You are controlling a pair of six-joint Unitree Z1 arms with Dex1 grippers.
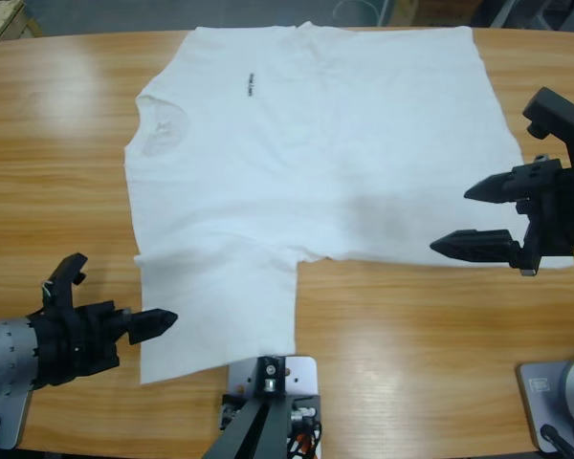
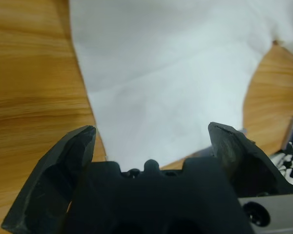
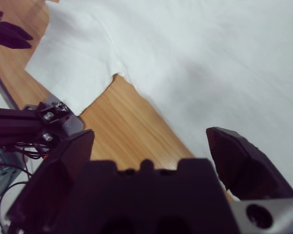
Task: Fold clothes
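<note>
The white T-shirt [image 1: 316, 143] lies spread flat on the wooden counter [image 1: 67, 172], neck toward the left edge of the high view and one sleeve reaching toward the bottom edge. The left pincer [image 1: 158, 323] sits just beside that sleeve's edge, jaws apart in its wrist view and empty. The right pincer [image 1: 474, 218] hovers over the hem at the right, jaws wide apart, holding nothing.

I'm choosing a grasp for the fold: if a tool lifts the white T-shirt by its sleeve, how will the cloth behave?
The T-shirt will probably be floppy: it lies flat with soft wrinkles, so it should drape from the left tool. It looks thin, likely light. On the smooth wooden table it may slide and bunch instead of staying spread.
</note>
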